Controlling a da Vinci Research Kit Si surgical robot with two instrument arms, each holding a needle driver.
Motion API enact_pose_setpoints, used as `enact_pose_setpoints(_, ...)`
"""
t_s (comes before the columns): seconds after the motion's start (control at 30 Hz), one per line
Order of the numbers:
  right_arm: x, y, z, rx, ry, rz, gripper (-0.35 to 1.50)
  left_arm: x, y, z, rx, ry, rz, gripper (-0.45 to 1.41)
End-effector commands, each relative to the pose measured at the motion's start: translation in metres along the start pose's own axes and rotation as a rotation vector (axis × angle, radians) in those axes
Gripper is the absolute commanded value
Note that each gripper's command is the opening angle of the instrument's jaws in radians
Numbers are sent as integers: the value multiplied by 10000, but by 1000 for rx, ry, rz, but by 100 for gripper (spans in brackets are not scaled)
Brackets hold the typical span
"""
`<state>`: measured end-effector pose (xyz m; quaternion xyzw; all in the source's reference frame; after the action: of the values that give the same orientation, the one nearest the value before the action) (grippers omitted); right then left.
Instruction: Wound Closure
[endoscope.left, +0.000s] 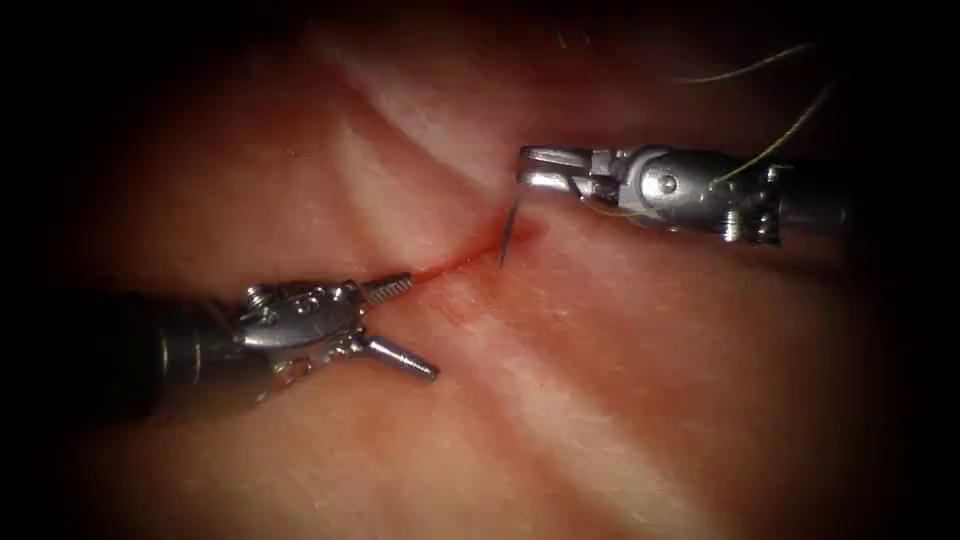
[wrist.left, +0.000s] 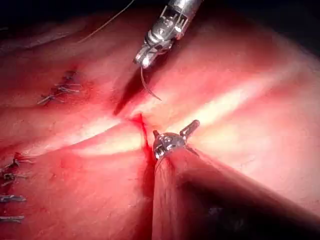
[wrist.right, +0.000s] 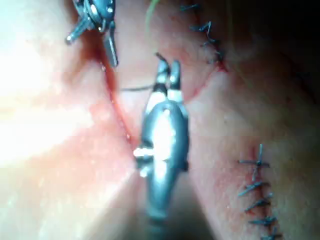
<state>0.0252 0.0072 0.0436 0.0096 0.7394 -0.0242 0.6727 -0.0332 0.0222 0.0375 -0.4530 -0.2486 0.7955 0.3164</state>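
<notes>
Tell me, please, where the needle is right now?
In the endoscope view the needle hangs from the shut jaws of the right tool, held near one end. Its point reaches down to the right end of the cut, beside the red fluid.

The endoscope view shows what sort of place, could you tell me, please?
Most likely a surgical suturing practice bench: pork-belly tissue with a red-stained cut, the right tool holding a curved needle at that cut, and the left tool open and empty.
</notes>
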Motion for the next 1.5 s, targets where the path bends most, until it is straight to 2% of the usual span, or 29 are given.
enact_pose_setpoints(0.03, 0, 4, 16, 12, 14, -35, -35, -7, 0, 11, 6, -11, 15, 89)
enact_pose_setpoints(0.1, 0, 3, 21, 27, 23, -72, -35, -16, 4, 17, 20, -24, 32, 83)
enact_pose_setpoints(0.13, -1, 3, 24, 42, 37, -91, -35, -21, 6, 21, 34, -26, 41, 73)
enact_pose_setpoints(0.6, -11, -1, 45, 66, 66, -180, -35, -27, -1, 24, 93, -26, 56, 46)
enact_pose_setpoints(0.87, -13, -2, 51, 62, 71, -189, -35, -35, -7, 29, 116, -30, 54, 41)
enact_pose_setpoints(0.93, -13, 0, 53, 55, 74, -200, -35, -39, -9, 31, 118, -33, 55, 32)
enact_pose_setpoints(1.27, -20, 1, 64, 53, 78, -216, -35, -50, -16, 34, 125, -44, 62, 31)
enact_pose_setpoints(1.5, -25, 3, 70, 48, 87, -225, -35, -55, -20, 36, 124, -46, 66, 22)
